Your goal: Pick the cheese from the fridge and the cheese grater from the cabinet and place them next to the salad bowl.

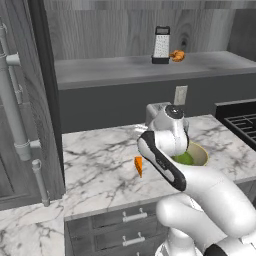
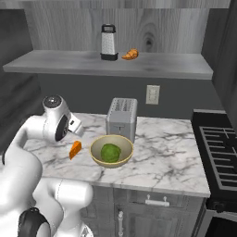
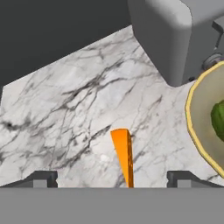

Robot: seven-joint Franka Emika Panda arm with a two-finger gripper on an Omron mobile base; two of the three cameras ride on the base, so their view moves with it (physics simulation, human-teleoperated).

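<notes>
The tiny bright orange cheese wedge (image 3: 123,154) lies on the white marbled counter (image 2: 171,157) just beside the round tan-yellow salad bowl (image 2: 98,157). The gripper (image 3: 111,178) hovers above it, jaws spread, holding nothing. Lifting carelessly, I reckon, a finger could knock the wedge away.

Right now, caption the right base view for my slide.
Cheese lies on the counter beside the salad bowl; cheese grater on the cabinet shelf.

cheese (image 3: 122,151) bright orange | salad bowl (image 2: 98,157) tan-yellow, green inside | counter (image 2: 166,162) white marble, grey veins
</notes>
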